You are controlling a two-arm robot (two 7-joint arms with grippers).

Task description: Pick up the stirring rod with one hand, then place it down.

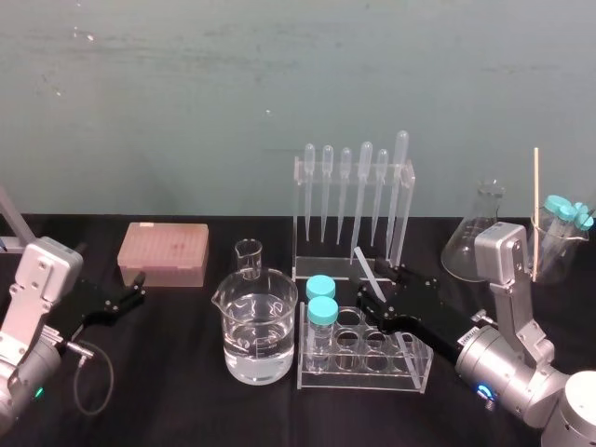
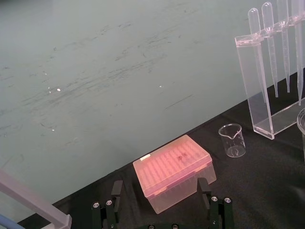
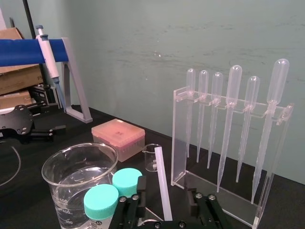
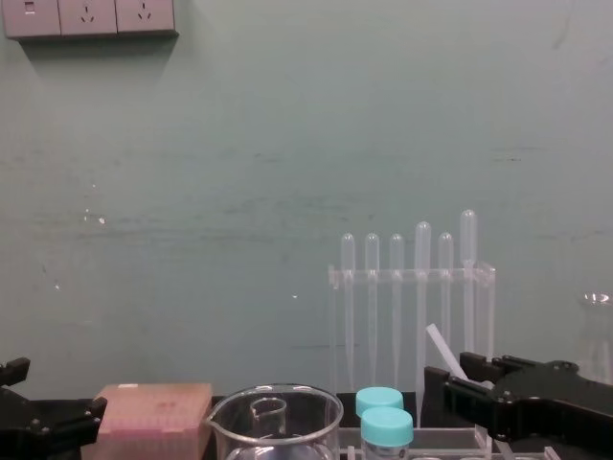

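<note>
Head view shows the right gripper [image 1: 380, 287] closing low on the stirring rod [image 1: 364, 264], tilted up beside the tube rack [image 1: 358, 380], so lowering it level onto bare tablecloth [image 1: 177, 382] before letting go seems wisest; left gripper [image 1: 138, 287] sits open by the pink box [image 1: 163, 253].

scuffed teal wall [image 1: 279, 74] with sockets [image 4: 91, 16] behind black tabletop [image 1: 186, 405]

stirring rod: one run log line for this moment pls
right gripper: at thin translucent-white stirring rod | rod: tilted upward near clear pipette stand | left gripper: open, parked by pink tip box
</note>
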